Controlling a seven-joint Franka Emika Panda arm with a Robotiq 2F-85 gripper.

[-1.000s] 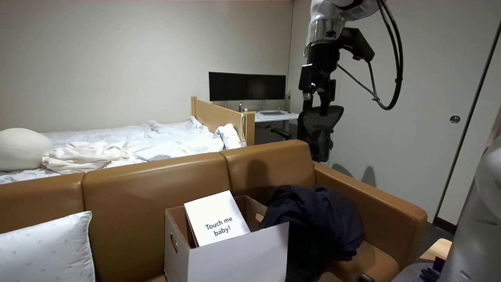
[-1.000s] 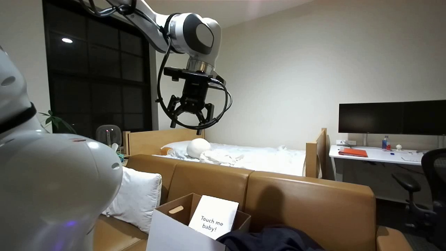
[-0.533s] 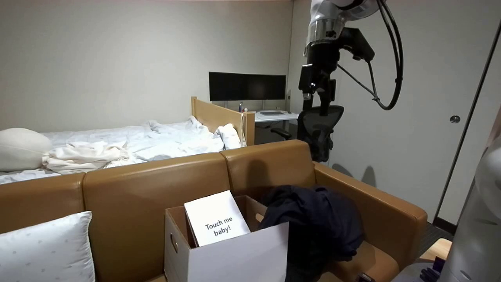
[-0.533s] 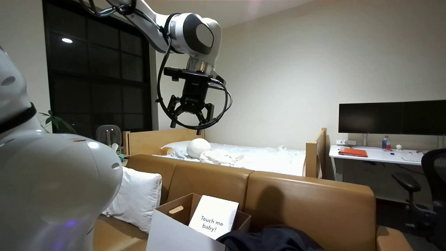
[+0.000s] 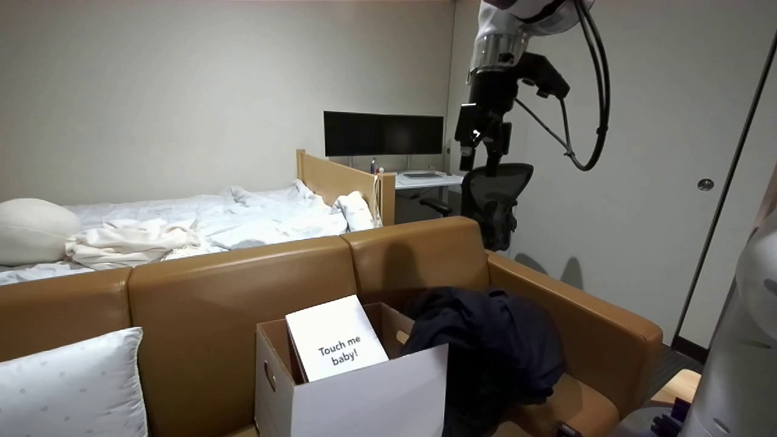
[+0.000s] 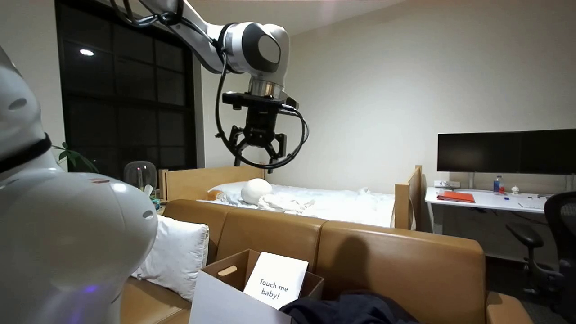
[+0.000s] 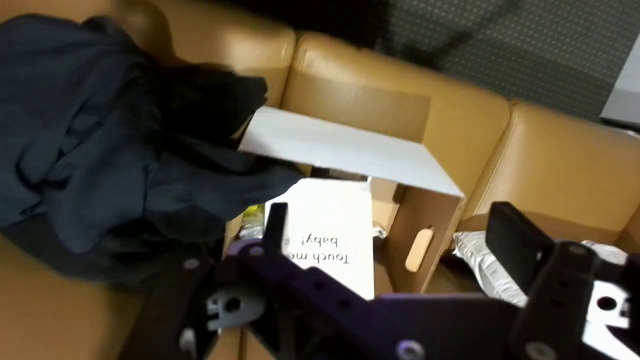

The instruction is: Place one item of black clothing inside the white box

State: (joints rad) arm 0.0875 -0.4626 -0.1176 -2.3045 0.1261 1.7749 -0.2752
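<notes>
The black clothing (image 5: pixel 485 340) lies heaped on the sofa against the white box (image 5: pixel 370 400). It also shows in an exterior view (image 6: pixel 351 310) and in the wrist view (image 7: pixel 95 135), where one fold reaches over the box's near corner. I cannot tell how many pieces the heap holds. The box shows in the wrist view (image 7: pixel 345 150) and in an exterior view (image 6: pixel 234 301), open at the top, brown inside. My gripper (image 7: pixel 389 207) is open and empty, high above the sofa and apart from both; it also shows in both exterior views (image 5: pixel 479 169) (image 6: pixel 254 166).
A white panel reading "Touch me baby!" (image 5: pixel 337 340) leans inside the box and fills part of its opening. The brown sofa's backrest (image 5: pixel 243 273) stands behind, its armrest (image 5: pixel 576 297) beside the clothing. A white pillow (image 5: pixel 73 382) lies on the sofa on the box's other side.
The arm has shifted slightly: the gripper moved left in an exterior view where the clothing shows fully, and right in the view with the window. Clothing and box have not moved.
</notes>
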